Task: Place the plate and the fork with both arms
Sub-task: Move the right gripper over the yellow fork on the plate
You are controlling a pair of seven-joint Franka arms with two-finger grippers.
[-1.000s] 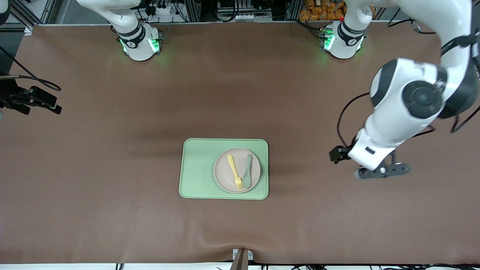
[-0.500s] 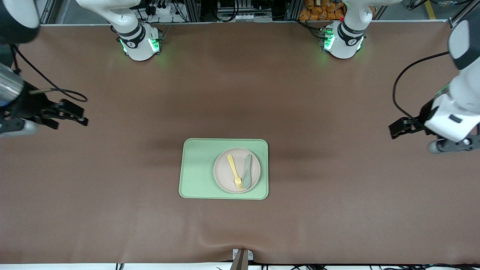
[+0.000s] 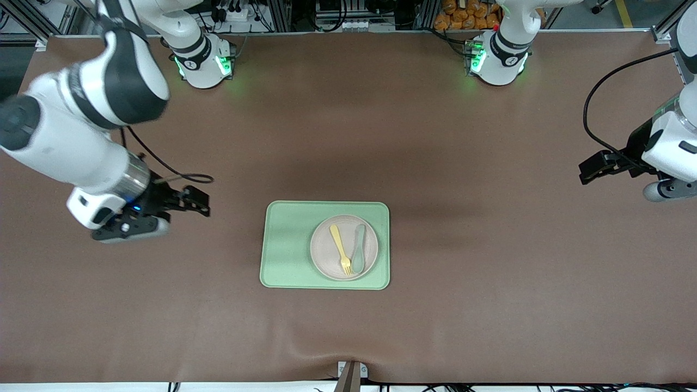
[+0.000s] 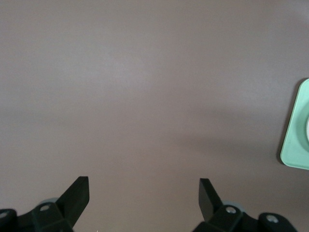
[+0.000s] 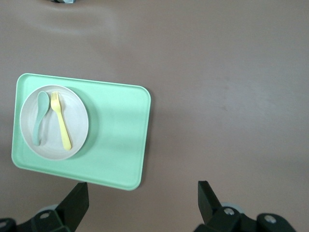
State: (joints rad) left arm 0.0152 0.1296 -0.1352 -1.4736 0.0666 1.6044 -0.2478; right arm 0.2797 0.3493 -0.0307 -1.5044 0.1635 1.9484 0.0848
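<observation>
The speckled beige plate point(image 3: 323, 251) lies on a pale green tray point(image 3: 286, 245) at mid-table. On the plate lie the yellow fork point(image 3: 341, 249) and a teal spoon point(image 3: 359, 249), side by side. My right gripper point(image 3: 199, 202) hangs open over bare table beside the tray, toward the right arm's end. Its wrist view shows the tray point(image 5: 116, 135), plate point(image 5: 76, 116) and fork point(image 5: 61, 121) ahead of the open gripper point(image 5: 143, 198). My left gripper point(image 3: 587, 170) is open over bare table toward the left arm's end. Its wrist view has the gripper point(image 4: 143, 193) with nothing between the fingers.
A brown mat point(image 3: 348, 136) covers the whole table. Both arm bases point(image 3: 202, 62) point(image 3: 496, 60) stand along the edge farthest from the camera. A tray corner point(image 4: 298, 128) shows at the edge of the left wrist view. A small bracket point(image 3: 351, 373) sits at the nearest table edge.
The right arm has swung in from the right arm's end of the table toward the tray. The left arm has drawn away from the tray toward its own end. Plate, fork and spoon have not moved.
</observation>
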